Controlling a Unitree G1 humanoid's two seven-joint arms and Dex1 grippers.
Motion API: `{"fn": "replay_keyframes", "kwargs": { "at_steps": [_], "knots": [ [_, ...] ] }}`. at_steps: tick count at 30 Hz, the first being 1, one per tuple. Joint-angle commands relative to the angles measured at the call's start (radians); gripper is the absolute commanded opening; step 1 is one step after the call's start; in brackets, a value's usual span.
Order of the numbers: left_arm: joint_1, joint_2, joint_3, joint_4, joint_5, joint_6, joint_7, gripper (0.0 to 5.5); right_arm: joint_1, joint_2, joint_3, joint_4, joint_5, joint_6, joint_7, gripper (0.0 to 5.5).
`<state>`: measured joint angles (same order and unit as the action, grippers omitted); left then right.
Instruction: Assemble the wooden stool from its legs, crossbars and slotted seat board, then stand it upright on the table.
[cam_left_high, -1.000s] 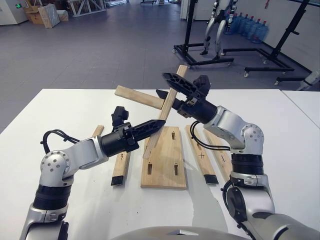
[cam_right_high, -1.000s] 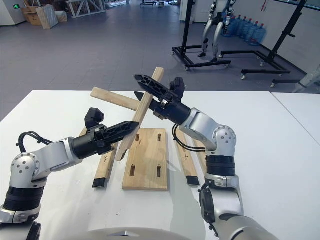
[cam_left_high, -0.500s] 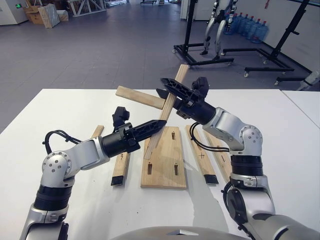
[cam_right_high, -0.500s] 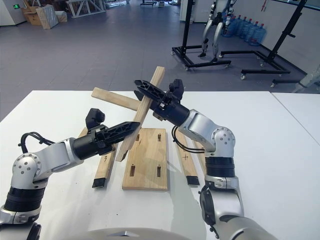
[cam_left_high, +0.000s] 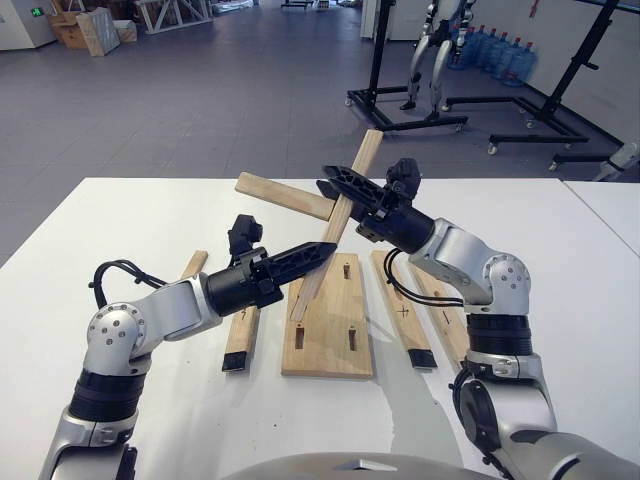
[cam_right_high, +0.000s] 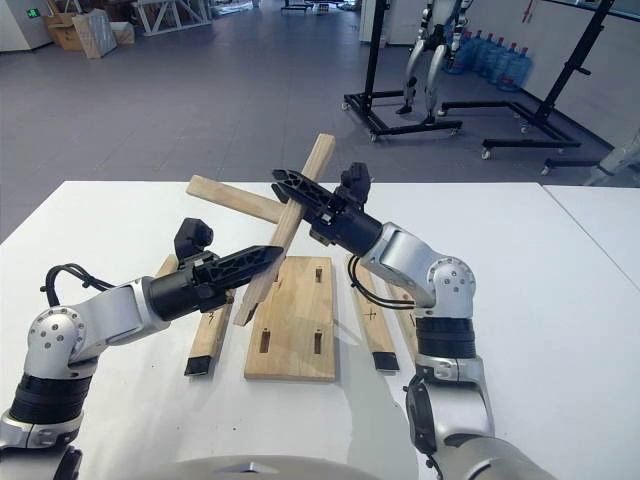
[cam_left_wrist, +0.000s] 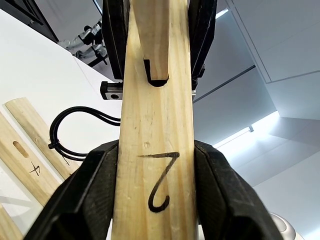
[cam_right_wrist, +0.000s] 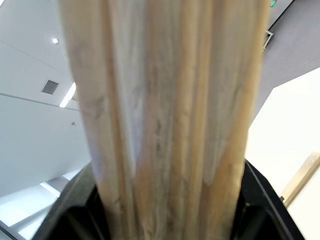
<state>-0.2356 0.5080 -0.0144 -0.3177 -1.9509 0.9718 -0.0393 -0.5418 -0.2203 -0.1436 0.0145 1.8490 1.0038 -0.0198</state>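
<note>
A wooden leg (cam_left_high: 345, 200), marked "2" (cam_left_wrist: 161, 185), is held tilted above the slotted seat board (cam_left_high: 325, 345), its lower end near the board's left slots. My left gripper (cam_left_high: 328, 247) is shut on the leg's lower half. My right gripper (cam_left_high: 330, 180) is shut on the leg's upper half; a crossbar (cam_left_high: 280, 194) sticks out to the left, across the leg. In the left wrist view the crossbar's end (cam_left_wrist: 156, 30) sits in the leg's slot, between the right gripper's fingers (cam_left_wrist: 114, 35). The leg lies crosswise in the right gripper.
The seat board lies flat on the white table (cam_left_high: 120, 220). Left of it lie a leg (cam_left_high: 242, 338) and another wooden piece (cam_left_high: 195, 262). Two slotted pieces (cam_left_high: 403, 312) (cam_left_high: 440, 318) lie to its right. Black frames on castors (cam_left_high: 420, 110) stand on the floor behind.
Both grippers have barely moved with the leg and crossbar. The left grip is unchanged; the right gripper has closed.
</note>
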Motion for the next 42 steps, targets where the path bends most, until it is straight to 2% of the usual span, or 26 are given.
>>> {"fn": "replay_keyframes", "kwargs": {
  "at_steps": [1,9,13,14,20,24,29,32,35,40,42],
  "knots": [
    [0.006,0.026,0.000,-0.001,0.014,0.000,-0.007,2.02,-0.017,-0.032,-0.013,-0.010,0.007,0.001,0.015,2.07],
    [0.008,0.029,-0.001,-0.008,0.037,-0.007,-0.022,2.02,-0.006,-0.026,-0.010,-0.016,-0.002,-0.006,0.016,2.06],
    [0.007,0.030,0.005,-0.038,0.145,-0.017,-0.051,2.02,-0.001,-0.019,-0.006,-0.017,-0.015,-0.010,0.018,2.06],
    [0.008,0.028,0.005,-0.042,0.167,-0.021,-0.060,2.44,-0.001,-0.019,-0.007,-0.015,-0.019,-0.012,0.019,2.06],
    [0.011,0.017,0.008,-0.068,0.245,-0.032,-0.096,3.26,0.002,-0.020,-0.015,-0.009,-0.045,-0.018,0.029,2.06],
    [0.001,0.017,0.033,-0.029,0.224,-0.039,-0.082,3.92,0.005,-0.029,-0.021,-0.010,-0.071,-0.021,0.042,2.06],
    [-0.020,0.015,0.100,0.005,0.143,-0.088,0.016,4.09,-0.009,-0.067,-0.053,0.003,-0.133,-0.032,0.088,2.06],
    [-0.026,0.024,0.120,-0.038,0.145,-0.110,0.054,4.09,-0.017,-0.096,-0.058,0.001,-0.228,-0.047,0.136,2.06],
    [-0.009,0.031,0.149,-0.053,0.196,-0.136,0.072,4.09,-0.030,-0.154,-0.043,-0.029,-0.419,-0.107,0.244,2.06],
    [0.043,0.027,0.163,-0.025,0.287,-0.144,0.058,4.09,-0.072,-0.247,0.043,-0.044,-0.847,-0.355,0.438,2.06],
    [0.057,0.014,0.156,-0.024,0.313,-0.145,0.055,4.09,-0.088,-0.230,0.062,-0.033,-0.958,-0.475,0.519,2.06]
  ]
}}
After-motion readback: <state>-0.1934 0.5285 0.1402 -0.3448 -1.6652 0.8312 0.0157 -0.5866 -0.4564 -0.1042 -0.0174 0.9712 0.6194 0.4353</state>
